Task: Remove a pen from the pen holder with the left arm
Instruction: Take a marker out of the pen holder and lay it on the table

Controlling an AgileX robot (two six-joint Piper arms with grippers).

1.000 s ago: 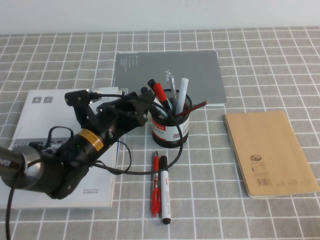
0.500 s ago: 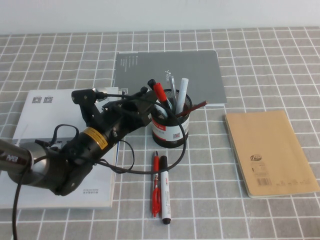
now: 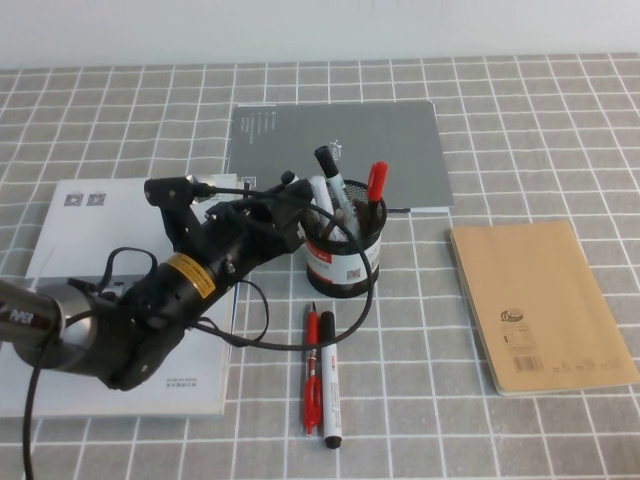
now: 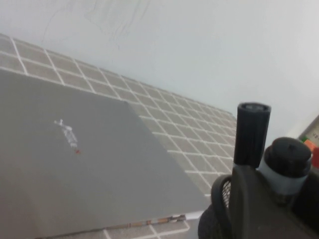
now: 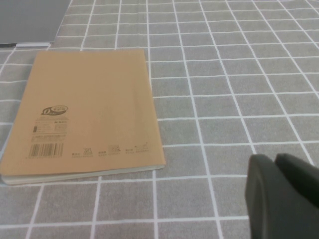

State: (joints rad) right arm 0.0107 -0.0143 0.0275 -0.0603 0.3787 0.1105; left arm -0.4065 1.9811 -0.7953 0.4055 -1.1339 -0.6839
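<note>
While the left arm (image 3: pixel 150 310) lies across the white booklet (image 3: pixel 90 225) at the left of the surface (image 3: pixel 520 110), I see the left claw (image 3: pixel 302 203) up against the left rim of the black mesh pen holder (image 3: pixel 345 265), in among the pens standing there. Whether that claw is spread or pinching one of them I cannot tell. A black-capped marker (image 3: pixel 328 163) and a red-capped pen (image 3: pixel 376 180) stick up out of the holder. A grey book (image 3: pixel 340 135) lies just behind it. In front of the holder a red pen (image 3: pixel 312 365) and a white marker (image 3: pixel 329 385) lie side by side. Well to the right rests a tan notebook (image 3: pixel 540 300). The right claw (image 5: pixel 279 194) hangs over the surface near that notebook; I cannot tell its state either.
</note>
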